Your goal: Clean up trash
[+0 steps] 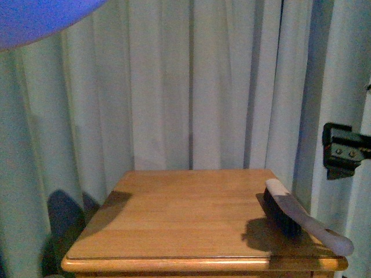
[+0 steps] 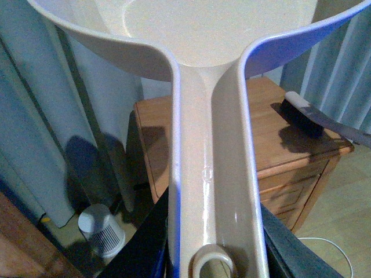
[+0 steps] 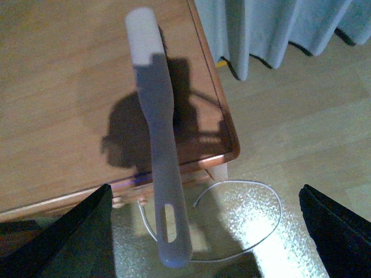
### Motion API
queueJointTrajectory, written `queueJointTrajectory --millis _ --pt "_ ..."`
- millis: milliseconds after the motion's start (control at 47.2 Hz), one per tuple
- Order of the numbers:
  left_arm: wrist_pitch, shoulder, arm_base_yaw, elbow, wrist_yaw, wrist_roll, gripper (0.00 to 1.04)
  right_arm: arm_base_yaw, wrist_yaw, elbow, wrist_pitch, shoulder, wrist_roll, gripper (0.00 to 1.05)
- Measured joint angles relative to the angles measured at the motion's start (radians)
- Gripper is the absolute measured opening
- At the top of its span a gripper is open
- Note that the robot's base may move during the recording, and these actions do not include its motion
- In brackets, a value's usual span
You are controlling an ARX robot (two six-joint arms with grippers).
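Note:
The trash is out of view in every frame. My left gripper [image 2: 211,258] is shut on the handle of the dustpan [image 2: 211,174], held high above the wooden table [image 2: 156,121]. The pan's edge shows as a blue blur [image 1: 35,20] at the top left of the front view. A hand brush [image 1: 290,211] with dark bristles and a pale handle lies on the table's right side, its handle sticking out over the front corner. My right gripper [image 3: 203,231] hangs open above that brush handle [image 3: 159,145], its dark fingers [image 3: 69,231] wide apart on either side.
Pale curtains [image 1: 191,87] hang behind and beside the table [image 1: 174,214]. A black part of my right arm [image 1: 343,149] shows at the right edge. On the floor are a thin white cable [image 3: 255,191] and a small white ribbed canister [image 2: 101,231]. Drawers [image 2: 290,179] front the table.

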Motion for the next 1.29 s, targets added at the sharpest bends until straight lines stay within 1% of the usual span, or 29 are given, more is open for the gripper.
queueJointTrajectory --millis 106,276,509,1017,1145,1187,1293 --pt "0.0 0.0 0.0 0.0 0.0 0.0 0.27 0.01 -0.031 0.02 -0.005 0.071 0.023 0.97" --pt "0.0 0.0 0.0 0.0 0.0 0.0 0.27 0.032 -0.028 0.063 -0.003 0.193 0.039 0.97" --pt "0.0 0.0 0.0 0.0 0.0 0.0 0.27 0.04 -0.004 0.101 0.024 0.299 0.039 0.97" --pt "0.0 0.0 0.0 0.0 0.0 0.0 0.27 0.051 -0.003 0.101 0.078 0.37 0.039 0.97" --pt "0.0 0.0 0.0 0.0 0.0 0.0 0.27 0.054 -0.002 0.101 0.086 0.384 0.04 0.84" --pt "0.0 0.0 0.0 0.0 0.0 0.0 0.27 0.056 -0.002 0.101 0.09 0.386 0.04 0.78" --pt "0.0 0.0 0.0 0.0 0.0 0.0 0.27 0.06 0.0 0.101 0.093 0.386 0.039 0.66"
